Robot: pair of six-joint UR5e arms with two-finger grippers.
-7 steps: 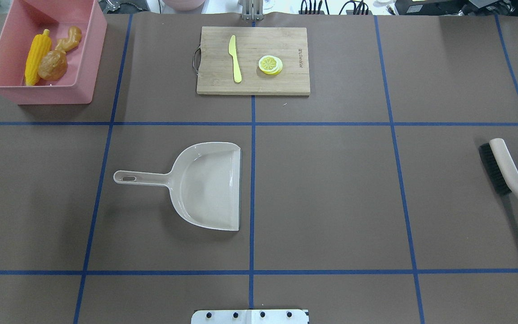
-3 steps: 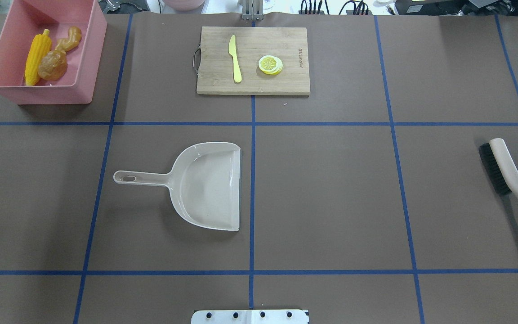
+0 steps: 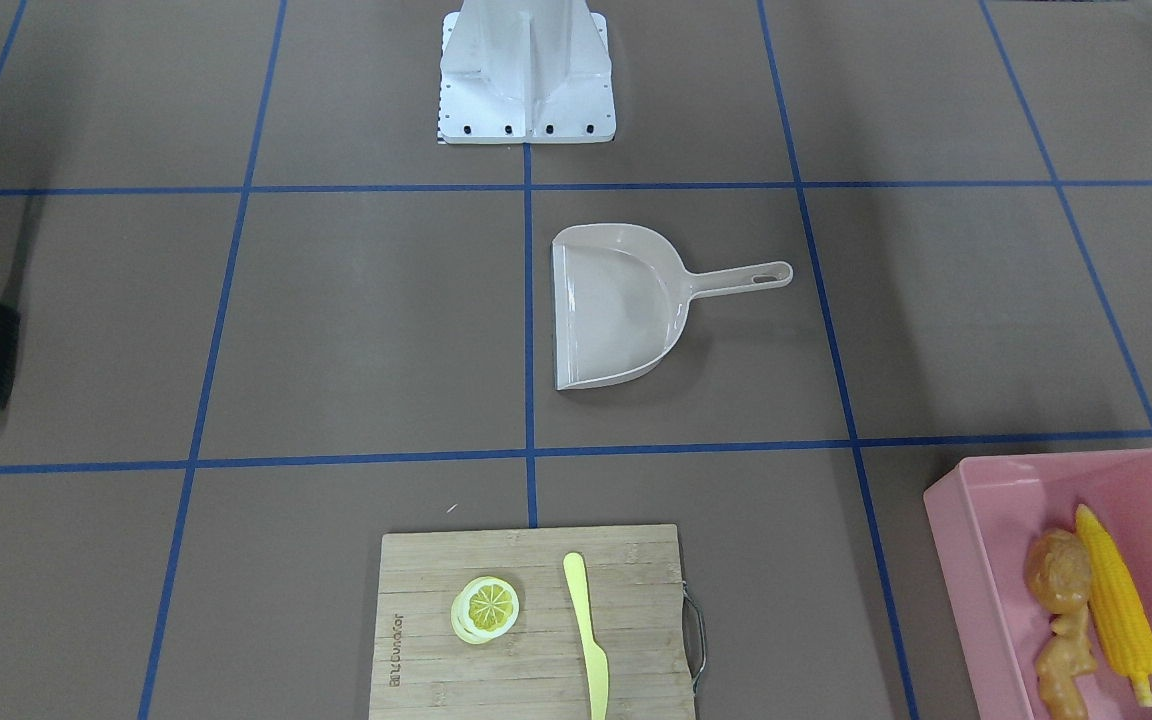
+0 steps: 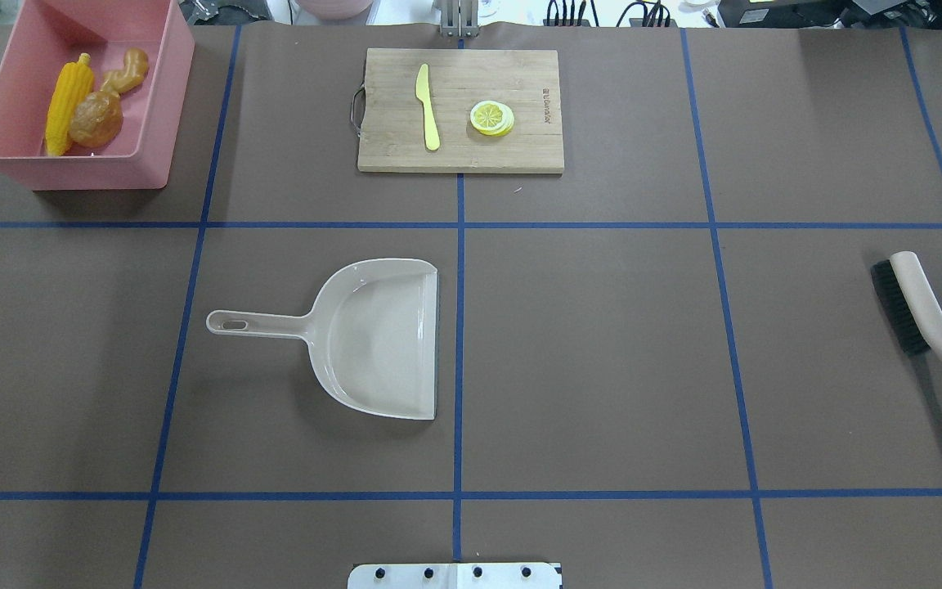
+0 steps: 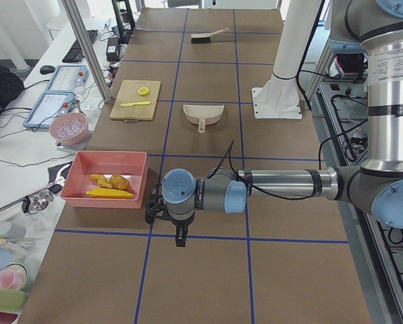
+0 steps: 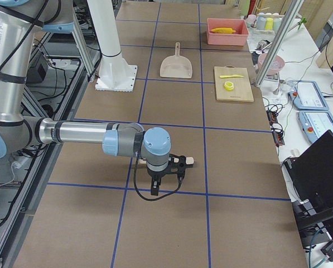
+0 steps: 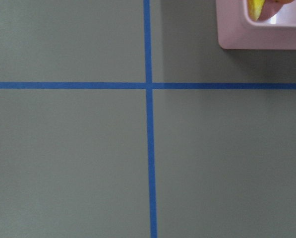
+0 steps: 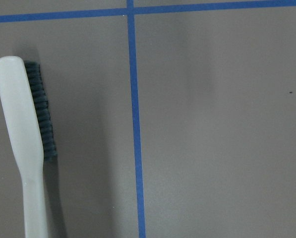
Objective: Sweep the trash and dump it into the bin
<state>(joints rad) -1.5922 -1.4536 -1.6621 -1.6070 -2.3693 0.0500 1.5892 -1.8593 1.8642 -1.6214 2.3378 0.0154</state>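
The trash lies inside the pink bin (image 4: pixel 87 173) at the far left corner of the table: a yellow corn cob (image 4: pixel 69 105), a tan ginger root (image 4: pixel 127 72) and a brownish potato (image 4: pixel 96 119). The front-facing view shows the same bin (image 3: pixel 966 560) at lower right. My left gripper (image 5: pixel 179 237) hangs over bare table just beside the bin; I cannot tell if it is open or shut. My right gripper (image 6: pixel 166 187) hovers by the brush (image 4: pixel 921 307) at the right edge, and its state cannot be told either.
An empty beige dustpan (image 4: pixel 381 343) lies mid-table, handle pointing left. A wooden cutting board (image 4: pixel 460 110) at the far centre carries a pale yellow knife (image 4: pixel 427 106) and a lemon slice (image 4: pixel 491 117). The robot's base plate (image 4: pixel 455 575) sits at the near edge.
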